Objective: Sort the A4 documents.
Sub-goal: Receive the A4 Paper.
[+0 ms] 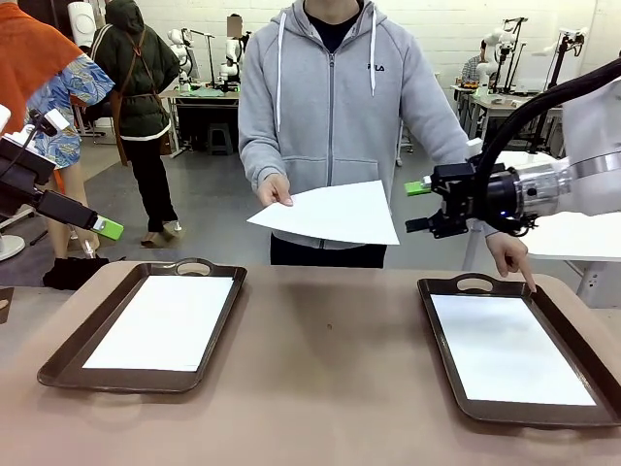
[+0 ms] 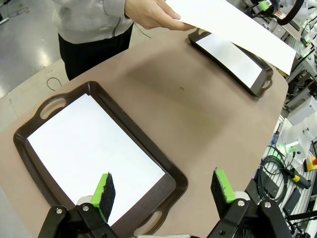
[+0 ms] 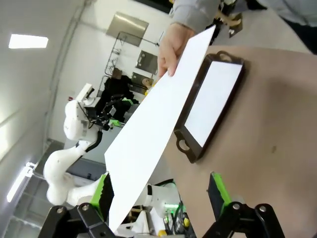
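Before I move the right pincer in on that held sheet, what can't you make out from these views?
- Held sheet: any print; every view shows it blank.
- Sheet counts in the left tray and right tray: stack edges too thin to see in the front view.
- Left pincer: front view cuts off the arm behind it at the frame edge.
- Right pincer: its gap to the sheet's edge; the right wrist view shows the sheet at a slant.
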Tool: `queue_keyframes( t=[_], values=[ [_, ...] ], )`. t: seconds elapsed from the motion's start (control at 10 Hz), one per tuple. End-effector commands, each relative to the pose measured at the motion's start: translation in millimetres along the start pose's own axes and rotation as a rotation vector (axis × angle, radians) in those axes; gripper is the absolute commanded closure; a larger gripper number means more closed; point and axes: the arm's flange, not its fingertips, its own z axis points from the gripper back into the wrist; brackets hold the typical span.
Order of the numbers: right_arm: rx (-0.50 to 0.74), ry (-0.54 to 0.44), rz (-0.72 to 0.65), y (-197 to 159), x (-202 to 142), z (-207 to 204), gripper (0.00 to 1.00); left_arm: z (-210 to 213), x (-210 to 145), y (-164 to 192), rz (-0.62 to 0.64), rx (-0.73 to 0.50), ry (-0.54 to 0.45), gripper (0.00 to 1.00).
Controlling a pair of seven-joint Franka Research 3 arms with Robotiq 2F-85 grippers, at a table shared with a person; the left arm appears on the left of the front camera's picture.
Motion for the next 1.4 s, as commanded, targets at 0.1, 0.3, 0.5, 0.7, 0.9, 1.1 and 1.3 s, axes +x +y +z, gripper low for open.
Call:
queue_keyframes(
  t=[0.1,0.3,0.5,0.7,0.9,1.1,1.3],
  values=[
    [0.063,-0.030,-0.096,-2.5,10.9,-28.7,0.00,-0.5,-0.1,0.6,0.000,-0.006,-0.005,0.00],
    [0.101,-0.038,-0.106,-2.0,8.3,-42.2,0.00,-0.5,-0.1,0.6,0.000,-0.006,-0.005,0.00],
    [0.132,-0.043,-0.133,-0.3,7.0,-56.1,0.00,-0.5,-0.1,0.6,0.000,-0.006,-0.005,0.00],
    [0.160,-0.030,-0.176,-2.3,5.2,-66.6,0.00,-0.5,-0.1,0.6,0.000,-0.006,-0.005,0.00],
    [0.155,-0.018,-0.198,-6.8,3.9,-69.7,0.00,-0.5,-0.1,0.6,0.000,-0.006,-0.005,0.00],
    [0.146,-0.012,-0.189,-7.9,2.6,-69.5,0.08,-0.5,-0.1,0.6,0.000,-0.006,-0.005,0.00],
    [0.148,-0.015,-0.185,-7.0,3.6,-69.3,0.18,-0.5,-0.1,0.6,0.000,-0.006,-0.005,0.00]
  ],
)
